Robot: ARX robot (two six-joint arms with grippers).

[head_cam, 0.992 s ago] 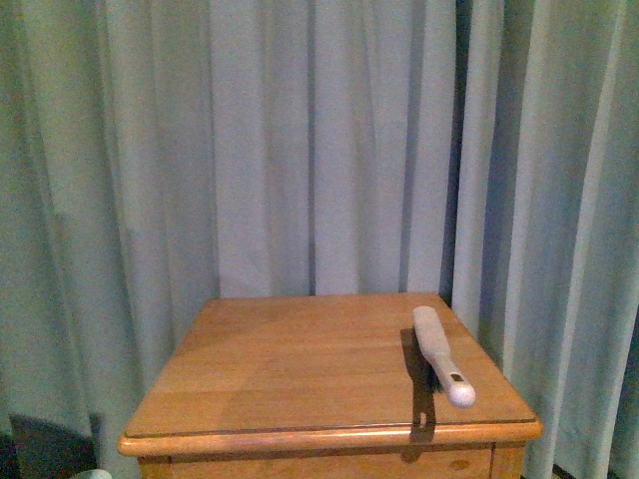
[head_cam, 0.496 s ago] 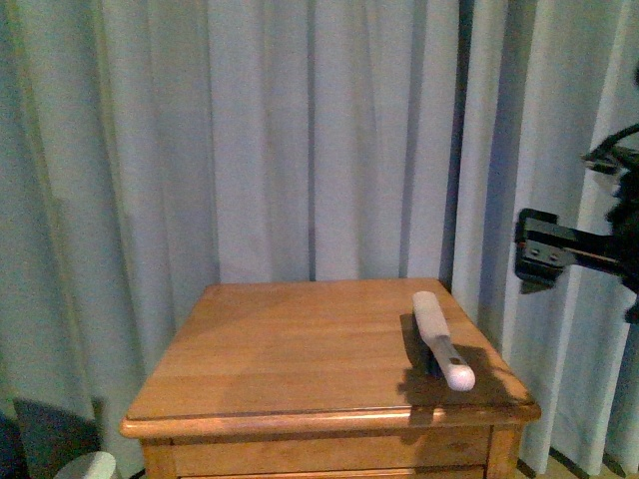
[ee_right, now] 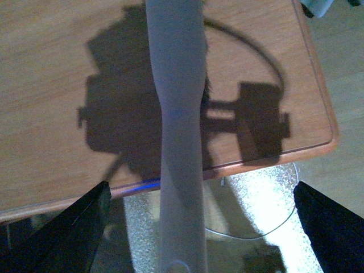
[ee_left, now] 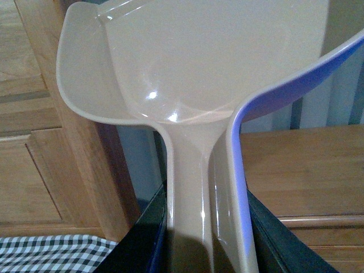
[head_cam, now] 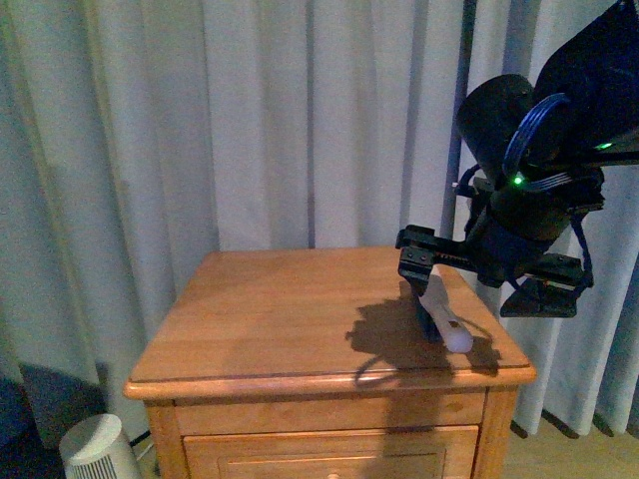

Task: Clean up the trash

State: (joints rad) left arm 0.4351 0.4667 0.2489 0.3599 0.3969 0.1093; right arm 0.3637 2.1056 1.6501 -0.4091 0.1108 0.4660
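The white-handled brush (head_cam: 446,321) lies on the right side of the wooden table (head_cam: 260,309), its handle end reaching the front edge. My right gripper (head_cam: 477,284) hovers just above it, open; in the right wrist view the handle (ee_right: 176,114) runs between the wide-apart jaws of this gripper (ee_right: 202,193), untouched. My left gripper (ee_left: 205,227) is shut on the handle of the beige dustpan (ee_left: 216,68), seen only in the left wrist view. The left arm is out of the front view. No paper trash shows in any view.
Grey curtains (head_cam: 250,120) hang behind and beside the table. A drawer front sits below the tabletop. A small white round appliance (head_cam: 97,446) stands on the floor at lower left. Wooden furniture (ee_left: 296,165) and a checkered cloth (ee_left: 51,253) lie beyond the dustpan.
My right arm has come in from the right and now hangs over the brush, casting a shadow on the table. The front view has tilted down. The brush has not moved.
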